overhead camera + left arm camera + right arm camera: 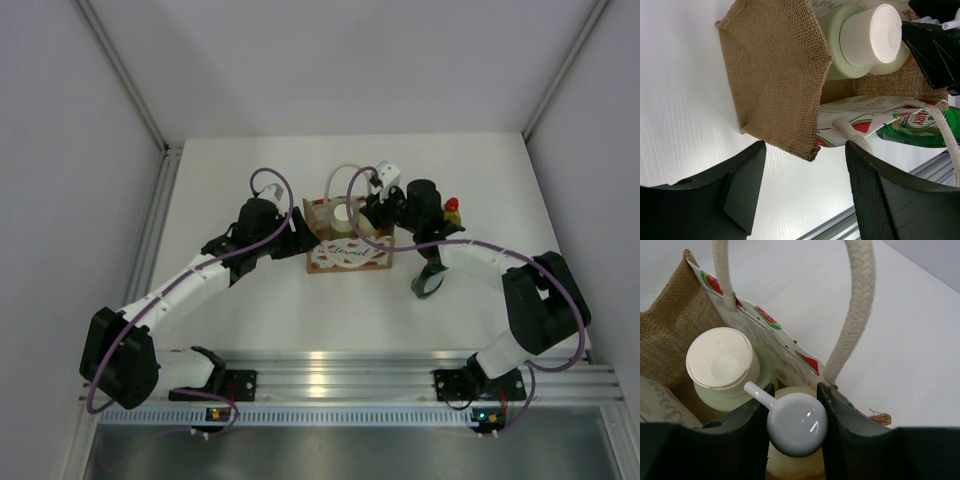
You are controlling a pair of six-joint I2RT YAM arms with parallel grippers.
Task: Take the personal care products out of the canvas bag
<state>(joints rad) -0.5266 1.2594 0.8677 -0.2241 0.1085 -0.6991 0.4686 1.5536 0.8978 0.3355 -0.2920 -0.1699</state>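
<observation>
The canvas bag (345, 256) stands upright mid-table, and its burlap side fills the left wrist view (775, 75). Inside it stand the pale green bottle with white cap (722, 362), also seen in the left wrist view (870, 35), and the peach pump bottle (790, 467). My right gripper (795, 390) reaches into the bag top (378, 205), shut on the bottle's white pump head (796, 424). My left gripper (805, 165) is open and empty, at the bag's left near corner (303, 238). The yellow-green bottle (452, 210) stands right of the bag. The dark green bottle (920, 127) lies on the table.
One cream rope handle stands up at the bag's back, the other hangs down its front. An aluminium rail (330, 375) runs along the near table edge. White walls close in the table at the left, right and back. Purple cables loop over both arms.
</observation>
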